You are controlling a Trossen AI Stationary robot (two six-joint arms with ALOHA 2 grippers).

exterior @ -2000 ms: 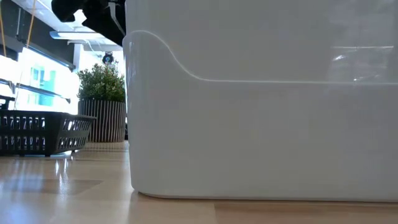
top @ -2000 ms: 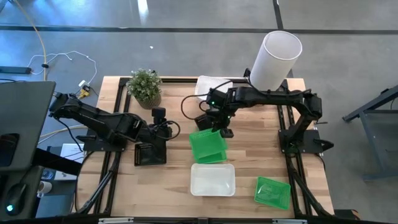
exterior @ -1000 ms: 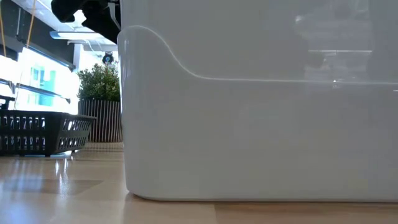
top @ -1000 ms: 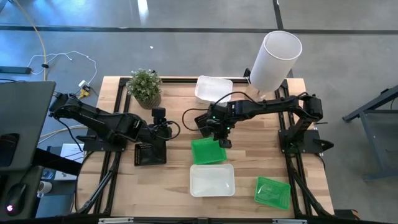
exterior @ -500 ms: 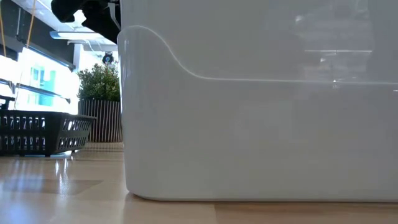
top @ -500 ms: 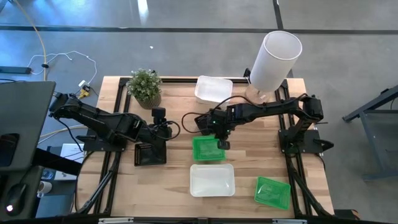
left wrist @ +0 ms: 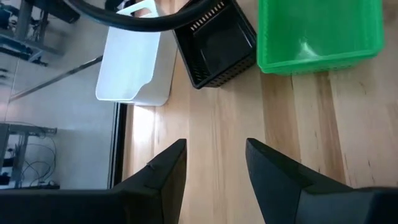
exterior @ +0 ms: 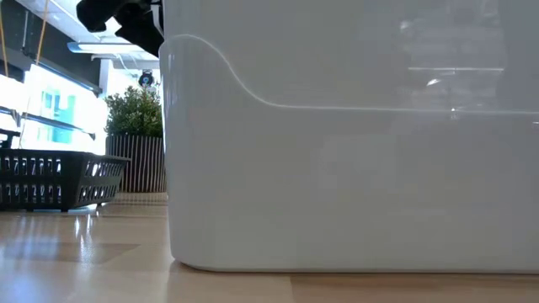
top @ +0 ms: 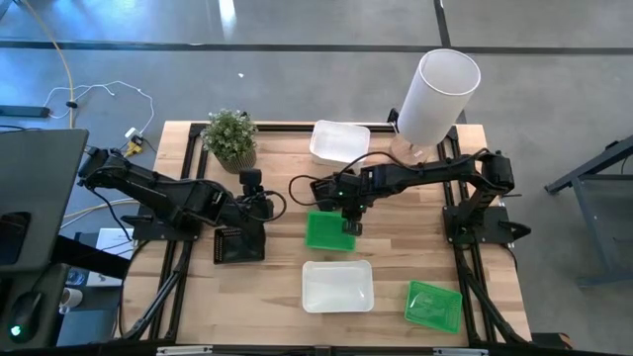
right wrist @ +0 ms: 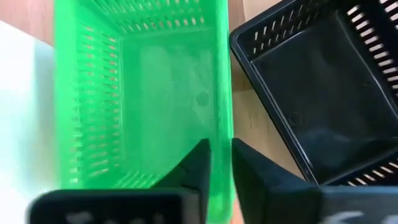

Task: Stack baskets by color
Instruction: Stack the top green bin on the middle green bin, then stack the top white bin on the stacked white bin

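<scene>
A green basket (top: 324,229) lies mid-table, with my right gripper (top: 348,226) opening around one of its walls. In the right wrist view a black basket (right wrist: 311,93) stands beside this green basket (right wrist: 143,93). My left gripper (left wrist: 214,163) hangs open over bare wood at the table's left, nothing between its fingers. Below that arm sits a second black basket (top: 237,243). One white basket (top: 338,285) and another green basket (top: 433,305) rest near the front edge. A second white basket (top: 339,140) rests at the back. My right gripper has the green basket's long side wall (right wrist: 222,134), the one next to the black basket, between its two fingers. One finger (right wrist: 198,163) is inside the basket and one (right wrist: 249,169) outside. The fingers come from above, pointing steeply down. The basket lies level on the table.
A potted plant (top: 230,138) stands at the back left and a tall white cylinder (top: 437,96) at the back right. In the low view the near white basket's wall (exterior: 337,168) fills most of the picture. Bare wood shows between the green baskets and the table's right edge.
My right gripper has turned at the wrist while staying over the table's middle. The green basket it held has tipped from a slant to level and now lies flat on the table, a little farther back than a second ago.
</scene>
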